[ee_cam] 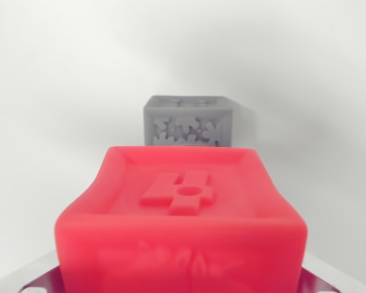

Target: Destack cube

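A red cube (183, 207) fills the lower half of the wrist view, very close to the camera, with a raised cross-shaped relief and a small hole on its top face. Metal fingers (33, 281) show at the bottom left and bottom right corners, pressed against the cube's two sides, so my gripper (183, 278) is shut on it. Behind it, farther away, a grey cube (188, 120) stands alone on the white surface, with patterned relief on its front face. The red cube hides the grey cube's base, and the two are apart.
A plain white surface (61, 91) and background surround both cubes. No other object appears in the wrist view.
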Available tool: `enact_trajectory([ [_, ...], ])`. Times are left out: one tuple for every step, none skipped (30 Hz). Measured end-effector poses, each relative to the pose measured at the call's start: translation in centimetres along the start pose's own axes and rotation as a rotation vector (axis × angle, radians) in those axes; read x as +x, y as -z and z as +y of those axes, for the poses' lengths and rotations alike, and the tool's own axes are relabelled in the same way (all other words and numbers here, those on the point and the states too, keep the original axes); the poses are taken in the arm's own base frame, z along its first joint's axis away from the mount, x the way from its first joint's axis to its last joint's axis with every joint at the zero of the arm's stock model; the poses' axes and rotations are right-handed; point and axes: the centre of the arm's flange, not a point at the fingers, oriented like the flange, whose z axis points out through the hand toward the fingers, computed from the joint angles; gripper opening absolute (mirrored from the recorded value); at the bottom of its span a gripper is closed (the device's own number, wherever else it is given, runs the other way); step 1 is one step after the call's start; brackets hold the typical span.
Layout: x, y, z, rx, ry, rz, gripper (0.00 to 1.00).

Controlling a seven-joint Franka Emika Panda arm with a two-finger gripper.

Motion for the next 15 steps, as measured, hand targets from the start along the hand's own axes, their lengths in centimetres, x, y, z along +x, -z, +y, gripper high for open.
enact_trajectory([
  [0.0,0.3,0.0,0.0,0.0,0.0,0.0],
  [0.0,0.7,0.0,0.0,0.0,0.001,0.0],
  [0.0,0.8,0.0,0.0,0.0,0.001,0.0],
  [0.0,1.2,0.0,0.0,0.0,0.001,0.0],
  [0.0,1.4,0.0,0.0,0.0,0.001,0.0],
  [0.0,1.7,0.0,0.0,-0.001,0.001,0.0],
  [0.0,2.0,0.0,0.0,0.0,0.001,0.0],
  [0.0,2.3,0.0,0.0,0.0,0.001,0.0],
  [0.0,2.6,0.1,0.0,0.0,0.001,0.0],
  [0.0,2.8,0.1,0.0,0.0,0.001,0.0],
  [0.0,3.1,0.1,0.0,-0.001,0.001,0.0],
  [0.0,3.4,0.1,0.0,-0.001,0.001,0.0],
  [0.0,3.8,0.1,0.0,-0.001,0.002,0.0],
  [0.0,3.9,0.1,0.0,-0.001,0.002,0.0],
  [0.0,4.2,0.1,0.0,-0.002,0.001,0.0],
])
